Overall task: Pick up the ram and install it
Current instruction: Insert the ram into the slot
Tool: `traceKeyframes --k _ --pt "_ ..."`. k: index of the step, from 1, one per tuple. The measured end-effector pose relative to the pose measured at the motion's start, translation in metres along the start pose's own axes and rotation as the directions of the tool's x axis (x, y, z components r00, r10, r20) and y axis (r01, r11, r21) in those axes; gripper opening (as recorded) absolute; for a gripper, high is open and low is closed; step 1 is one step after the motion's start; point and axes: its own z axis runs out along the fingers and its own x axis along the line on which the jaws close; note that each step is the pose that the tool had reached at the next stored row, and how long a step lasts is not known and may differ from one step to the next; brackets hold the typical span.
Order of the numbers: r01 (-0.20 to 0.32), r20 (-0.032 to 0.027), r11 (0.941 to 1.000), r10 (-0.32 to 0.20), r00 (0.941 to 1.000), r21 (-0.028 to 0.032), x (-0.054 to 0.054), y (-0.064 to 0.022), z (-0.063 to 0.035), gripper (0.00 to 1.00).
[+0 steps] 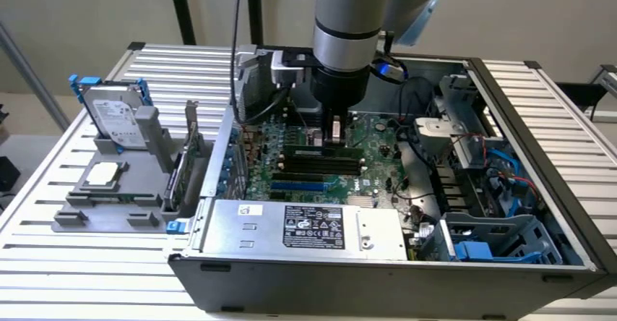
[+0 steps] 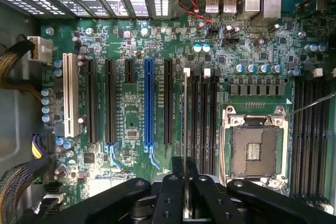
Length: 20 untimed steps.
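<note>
One ram (image 2: 185, 129) in end effector (image 2: 185, 174)

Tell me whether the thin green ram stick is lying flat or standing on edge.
On edge. The thin green ram stick shows as a narrow line, held in the black hand above the long black motherboard slots.

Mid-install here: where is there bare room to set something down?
Free: white slatted tabletop in front of the grey parts fixture, and the strip on the exterior view's right of the dark metal computer case. Crowded: the green motherboard around the gripper holding the thin green ram stick.
</note>
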Motion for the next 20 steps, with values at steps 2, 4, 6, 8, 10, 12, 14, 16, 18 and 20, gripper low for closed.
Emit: traceKeyframes --k 2,4,6,8,10,12,14,16,18,20 --pt "0.000 -0.0001 1.0000 0.000 1.0000 0.0006 0.000 -0.0008 0.0036 0.13" --pt "0.000 0.0000 1.0000 0.000 1.0000 0.0010 0.000 -0.0020 0.0075 0.13" --pt "0.000 0.0000 1.0000 0.000 1.0000 0.0012 0.000 -0.0034 0.0111 0.13" --pt "0.000 -0.0001 1.0000 0.000 1.0000 0.0012 0.000 -0.0047 0.0147 0.13" --pt "0.000 0.0000 1.0000 0.000 1.0000 0.0012 0.000 -0.0052 0.0183 0.13" --pt "0.000 -0.0001 1.0000 0.000 1.0000 0.0012 -0.001 -0.0052 0.0197 0.13" --pt "0.000 -0.0007 1.0000 0.000 1.0000 0.0010 -0.001 -0.0052 0.0198 0.13" --pt "0.000 -0.0009 1.0000 0.000 1.0000 0.0013 -0.001 -0.0053 0.0201 0.13" --pt "0.000 -0.0043 1.0000 0.000 1.0000 0.0013 -0.004 -0.0051 0.0203 0.13" --pt "0.000 -0.0110 1.0000 0.000 0.9999 0.0015 -0.007 -0.0051 0.0206 0.13"
